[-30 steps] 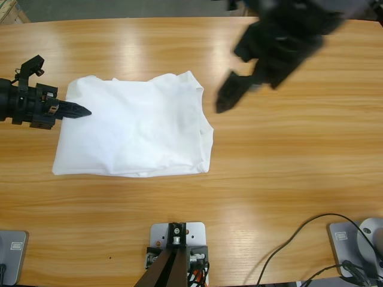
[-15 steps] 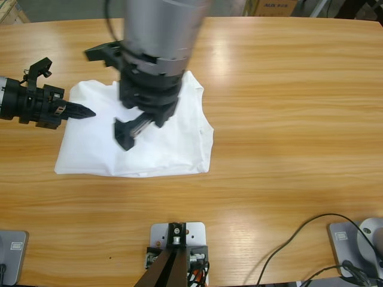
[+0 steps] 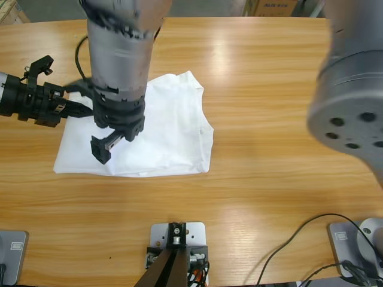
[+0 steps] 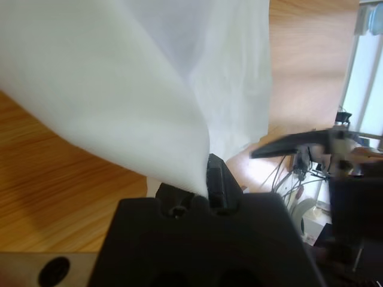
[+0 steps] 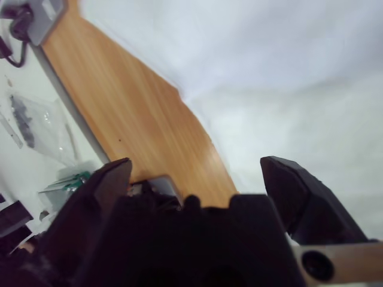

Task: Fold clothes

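The white T-shirt [image 3: 149, 128], folded into a rough rectangle, lay on the wooden counter [image 3: 269, 179] with its left edge lifted, left of centre — its long axis ran left to right in the high view. The left end effector [image 3: 78, 109], entering from the left edge, pinched the shirt's left edge, jaws pressed together on the fabric [image 4: 119, 89]. The right end effector [image 3: 105, 143] hung over the shirt's left part — jaws spread, nothing between them.

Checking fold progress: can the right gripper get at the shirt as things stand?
Probably yes. The right gripper, jaws open, hangs directly over the shirt with nothing between them; its wrist view shows white fabric and bare counter ahead. The left gripper holds the shirt's left edge, out of the way.
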Action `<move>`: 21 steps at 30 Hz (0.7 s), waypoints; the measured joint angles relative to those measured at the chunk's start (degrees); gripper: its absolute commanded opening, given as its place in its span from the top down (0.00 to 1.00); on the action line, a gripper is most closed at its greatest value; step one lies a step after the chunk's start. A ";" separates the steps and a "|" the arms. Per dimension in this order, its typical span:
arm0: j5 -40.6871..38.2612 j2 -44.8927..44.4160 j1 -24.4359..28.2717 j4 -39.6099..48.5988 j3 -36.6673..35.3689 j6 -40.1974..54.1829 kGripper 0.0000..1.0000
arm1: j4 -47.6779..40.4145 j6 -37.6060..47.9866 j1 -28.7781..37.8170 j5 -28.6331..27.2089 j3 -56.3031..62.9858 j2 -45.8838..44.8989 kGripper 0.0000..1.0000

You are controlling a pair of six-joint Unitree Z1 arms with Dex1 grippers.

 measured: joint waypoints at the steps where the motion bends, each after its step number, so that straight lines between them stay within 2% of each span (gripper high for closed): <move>1: 0.00 0.00 -0.01 0.75 -0.59 0.20 1.00 | 0.00 0.01 0.00 0.00 -0.06 0.35 0.13; 6: 0.00 0.00 -0.01 3.69 -3.93 0.91 1.00 | 0.01 1.43 -0.23 -3.37 -0.11 0.60 0.13; 15: 0.00 1.40 -0.12 5.78 -5.98 2.09 1.00 | 0.06 7.29 -4.65 -20.19 2.71 -4.32 0.12; 21: 0.23 3.60 -0.90 7.12 -7.82 2.09 1.00 | 0.12 7.71 -6.24 -23.08 8.06 -8.47 0.12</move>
